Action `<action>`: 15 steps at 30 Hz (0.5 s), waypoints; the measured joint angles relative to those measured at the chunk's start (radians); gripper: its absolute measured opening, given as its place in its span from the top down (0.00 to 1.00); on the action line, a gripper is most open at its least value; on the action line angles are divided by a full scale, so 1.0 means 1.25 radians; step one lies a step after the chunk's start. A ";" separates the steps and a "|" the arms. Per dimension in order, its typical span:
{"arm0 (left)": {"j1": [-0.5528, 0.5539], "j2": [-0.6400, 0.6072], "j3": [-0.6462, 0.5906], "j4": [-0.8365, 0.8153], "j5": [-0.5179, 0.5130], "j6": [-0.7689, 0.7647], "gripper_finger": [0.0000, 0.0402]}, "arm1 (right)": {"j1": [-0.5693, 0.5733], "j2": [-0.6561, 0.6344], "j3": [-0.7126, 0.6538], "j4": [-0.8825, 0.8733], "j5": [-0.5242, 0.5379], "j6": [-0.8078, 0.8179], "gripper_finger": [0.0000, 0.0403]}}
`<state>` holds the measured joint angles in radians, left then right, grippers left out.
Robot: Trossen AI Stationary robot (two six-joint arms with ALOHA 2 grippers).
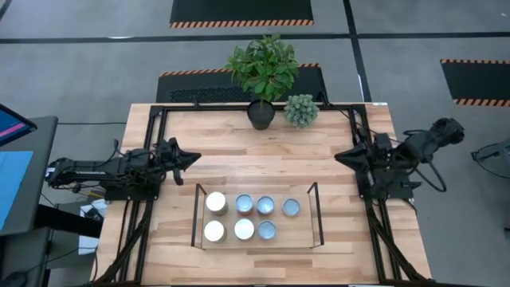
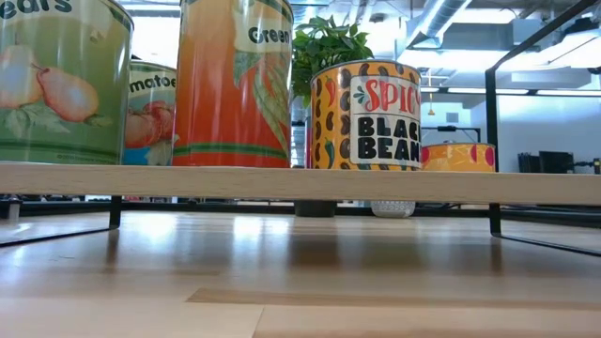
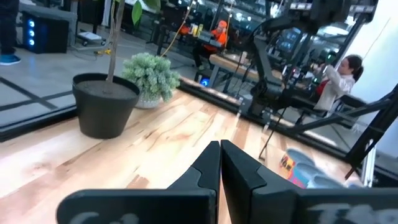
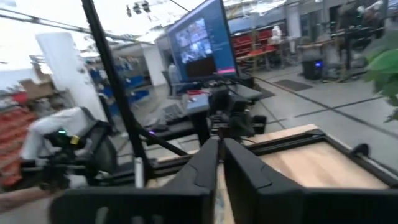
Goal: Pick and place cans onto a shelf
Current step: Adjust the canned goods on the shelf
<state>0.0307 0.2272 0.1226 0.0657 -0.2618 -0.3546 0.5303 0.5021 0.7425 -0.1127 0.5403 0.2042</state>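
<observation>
Several cans (image 1: pixel 244 217) with white, silver and pale-blue tops stand upright in two rows on the low light-wood shelf (image 1: pixel 303 231), which has dark wire frames at its short ends. In the low view the cans (image 2: pixel 364 115) stand on the shelf board (image 2: pixel 300 183). My left gripper (image 1: pixel 194 159) is shut and empty, left of the shelf and above the table. My right gripper (image 1: pixel 340 156) is slightly open, closing, and empty, right of the shelf. Both fingertip pairs show in the wrist views: left gripper (image 3: pixel 220 147), right gripper (image 4: pixel 221 144).
A dark plant pot (image 1: pixel 260 114) with a leafy plant and a small pale-green bush (image 1: pixel 301 110) stand at the table's far edge. Bare tabletop (image 1: pixel 263 159) lies between the grippers and the shelf. A person shows beyond the table in the left wrist view (image 3: pixel 339 74).
</observation>
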 joint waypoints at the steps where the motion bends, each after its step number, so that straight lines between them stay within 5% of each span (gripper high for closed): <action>1: 0.000 0.000 0.000 -0.009 0.000 0.001 1.00 | -0.005 0.005 0.000 0.000 0.005 -0.005 0.89; 4: 0.000 0.000 0.000 -0.034 0.000 0.001 1.00 | -0.014 0.008 0.000 -0.001 0.007 -0.041 0.97; 15: 0.000 0.000 0.000 -0.050 0.000 0.020 1.00 | -0.014 0.009 0.000 -0.033 0.018 -0.057 0.98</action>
<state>0.0307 0.2272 0.1226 0.0032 -0.2619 -0.3294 0.5133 0.5132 0.7425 -0.1540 0.5630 0.1326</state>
